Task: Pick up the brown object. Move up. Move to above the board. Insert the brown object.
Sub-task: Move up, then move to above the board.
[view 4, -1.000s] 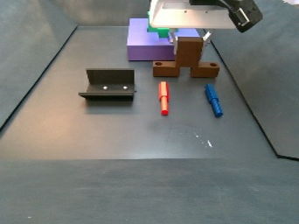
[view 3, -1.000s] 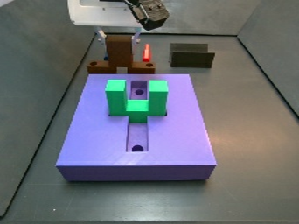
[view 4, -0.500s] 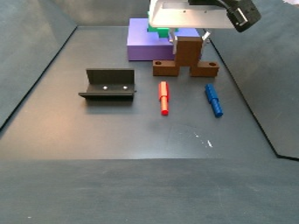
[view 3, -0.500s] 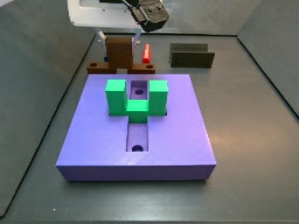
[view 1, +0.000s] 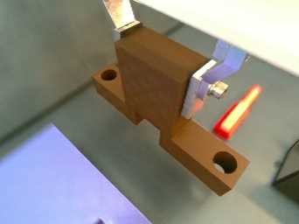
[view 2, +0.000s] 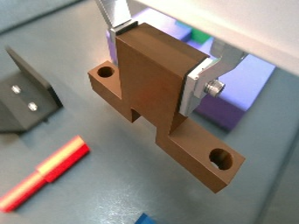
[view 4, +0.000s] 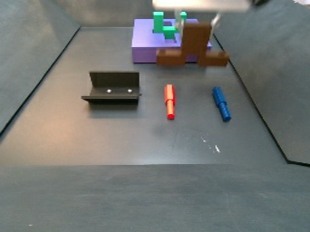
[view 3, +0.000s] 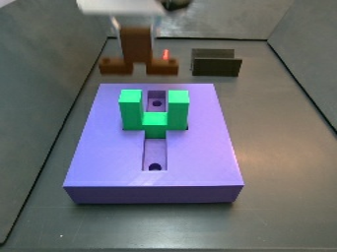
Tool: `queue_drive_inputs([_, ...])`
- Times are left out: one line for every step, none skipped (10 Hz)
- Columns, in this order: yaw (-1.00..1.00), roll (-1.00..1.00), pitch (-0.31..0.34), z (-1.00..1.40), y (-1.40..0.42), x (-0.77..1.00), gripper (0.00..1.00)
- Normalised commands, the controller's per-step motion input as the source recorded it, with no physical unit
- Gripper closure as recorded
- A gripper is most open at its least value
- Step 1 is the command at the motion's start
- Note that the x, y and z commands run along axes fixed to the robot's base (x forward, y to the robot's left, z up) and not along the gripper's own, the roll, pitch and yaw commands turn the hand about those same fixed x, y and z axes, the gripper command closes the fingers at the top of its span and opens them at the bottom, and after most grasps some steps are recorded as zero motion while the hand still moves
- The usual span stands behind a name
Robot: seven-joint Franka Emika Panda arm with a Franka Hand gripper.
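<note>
the gripper (view 1: pixel 163 63) has its jaws pinching the blocky upright end of the brown object (view 1: pixel 162 96), one silver finger (view 2: pixel 201 80) flat against each side, as both wrist views show. since the earlier frames the piece has left the desk (view 4: pixel 158 140): half a second ago its flat strip lay on the floor just behind the board, and now in a side view the brown object (view 3: pixel 136 51) hangs higher in the frame, and in a side view the brown object (view 4: pixel 190 45) has risen to overlap the far board rather than sitting beside the pens. the strip stays level, a round hole visible near each end in the wrist views. the gripper body has moved mostly out of the top of both side views, leaving only a blurred pale patch.

the board (view 3: pixel 156 138) has not moved, and the green block (view 3: pixel 154 109) still sits upright over its central groove. the red pen (view 4: pixel 169 101) and blue pen (view 4: pixel 220 102) lie where they were, well apart from each other, with the fixture (view 4: pixel 111 88) to the side of the red one. in a wrist view the red pen (view 1: pixel 237 113) shows on the floor below the lifted piece, and a corner of the board (view 1: pixel 70 184) lies underneath.
</note>
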Motion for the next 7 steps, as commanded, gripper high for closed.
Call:
queue_drive_inputs([-0.02, -0.07, 0.010, 0.24, -0.03, -0.02, 1.00])
queue_drive_inputs([0.00, 0.00, 0.000, 1.40, 0.00, 0.00, 1.00])
queue_drive_inputs([0.00, 0.00, 0.036, 1.40, 0.00, -0.03, 1.00])
queue_drive_inputs([0.00, -0.03, 0.035, 1.40, -0.01, -0.07, 1.00])
queue_drive_inputs([-0.01, -0.07, 0.006, 1.40, 0.01, -0.03, 1.00])
queue_drive_inputs([0.00, -0.06, 0.053, 1.40, 0.01, 0.04, 1.00])
queue_drive_inputs([-0.01, -0.05, 0.090, 0.70, 0.00, 0.03, 1.00])
